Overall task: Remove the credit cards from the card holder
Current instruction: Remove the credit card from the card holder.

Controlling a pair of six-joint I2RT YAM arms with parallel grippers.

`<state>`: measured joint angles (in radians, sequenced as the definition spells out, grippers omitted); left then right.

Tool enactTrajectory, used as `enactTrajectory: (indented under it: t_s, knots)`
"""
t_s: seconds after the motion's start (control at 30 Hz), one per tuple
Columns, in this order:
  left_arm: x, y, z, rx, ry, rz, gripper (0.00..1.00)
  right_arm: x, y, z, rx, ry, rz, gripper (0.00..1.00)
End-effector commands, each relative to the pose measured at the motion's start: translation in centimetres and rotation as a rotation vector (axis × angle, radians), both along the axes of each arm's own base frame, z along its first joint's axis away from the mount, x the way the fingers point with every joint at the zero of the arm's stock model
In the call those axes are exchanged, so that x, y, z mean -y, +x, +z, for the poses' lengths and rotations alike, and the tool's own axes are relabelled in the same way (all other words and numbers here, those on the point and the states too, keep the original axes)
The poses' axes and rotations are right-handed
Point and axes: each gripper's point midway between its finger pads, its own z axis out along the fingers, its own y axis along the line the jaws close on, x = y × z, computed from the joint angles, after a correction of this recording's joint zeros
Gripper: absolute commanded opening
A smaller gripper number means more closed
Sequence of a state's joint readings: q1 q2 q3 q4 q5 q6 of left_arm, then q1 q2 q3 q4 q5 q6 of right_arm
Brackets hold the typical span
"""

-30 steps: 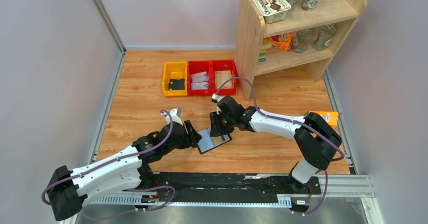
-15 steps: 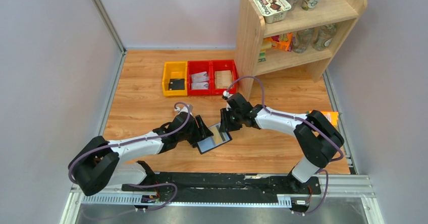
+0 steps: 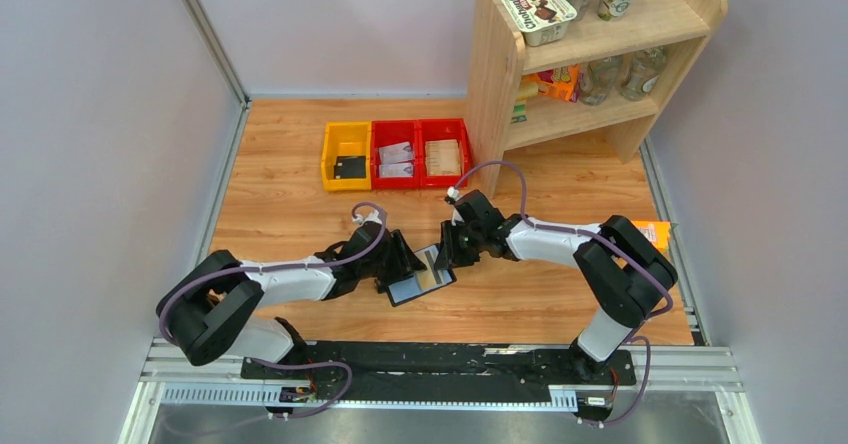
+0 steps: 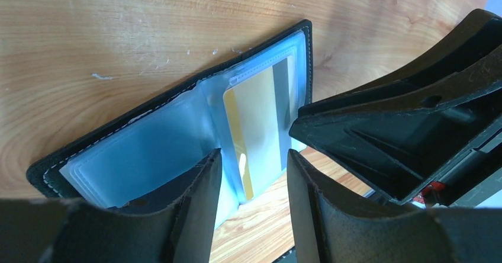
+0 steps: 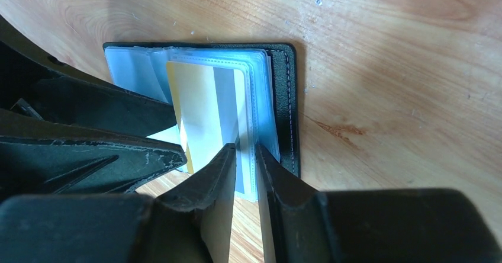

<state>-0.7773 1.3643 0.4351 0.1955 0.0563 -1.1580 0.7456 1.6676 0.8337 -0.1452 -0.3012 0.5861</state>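
Observation:
The card holder (image 3: pixel 420 279) lies open on the wood table between both grippers; it is black with clear bluish sleeves (image 4: pixel 148 150). One sleeve stands up with a gold card with a grey stripe (image 4: pixel 260 121) in it, also seen in the right wrist view (image 5: pixel 201 109). No black card shows in the holder. My left gripper (image 4: pixel 253 174) is open, its fingers either side of that sleeve's lower edge. My right gripper (image 5: pixel 245 162) is still slightly open at the edge of the sleeve stack beside the black cover (image 5: pixel 287 97). From above, the left gripper (image 3: pixel 400 262) and right gripper (image 3: pixel 448 252) almost touch.
A yellow bin (image 3: pixel 330 154) holding a flat black thing and two red bins (image 3: pixel 420 124) with whitish cards stand behind. A wooden shelf (image 3: pixel 490 84) with cups and bottles is at the back right. An orange carton (image 3: pixel 652 232) lies at the right edge.
My left arm has reached further right to the holder. My right gripper has shifted right. The holder is still open, and the gold card still shows.

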Motion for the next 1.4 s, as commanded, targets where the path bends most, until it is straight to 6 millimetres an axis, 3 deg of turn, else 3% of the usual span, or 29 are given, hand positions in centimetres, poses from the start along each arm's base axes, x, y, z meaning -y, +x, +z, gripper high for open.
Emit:
enactTrajectory:
  t_s: [0.0, 0.37, 0.77, 0.9, 1.17, 1.37]
  knots:
    - [0.9, 0.5, 0.3, -0.008, -0.044, 0.012, 0.52, 0.2, -0.7, -1.0, -0.04, 0.0, -0.007, 0.25]
    - [2.0, 0.6, 2.5, 0.103, -0.246, 0.014, 0.29, 0.0, -1.1, -1.5, -0.071, 0.028, -0.019, 0.25]
    - [2.0, 0.7, 7.2, 0.259, -0.331, -0.032, 0.25, 0.2, -1.1, -1.9, -0.098, 0.04, -0.035, 0.25]
    - [2.4, 0.5, 7.4, 0.258, -0.343, -0.057, 0.24, 0.1, -1.1, -1.9, -0.104, 0.042, -0.035, 0.25]
    - [2.8, 0.1, 6.0, 0.213, -0.344, -0.072, 0.24, 0.2, -1.2, -2.1, -0.109, 0.038, -0.036, 0.25]
    - [1.8, 0.2, 5.5, 0.216, -0.308, -0.034, 0.03, 0.4, -1.2, -2.5, -0.115, 0.023, -0.047, 0.25]
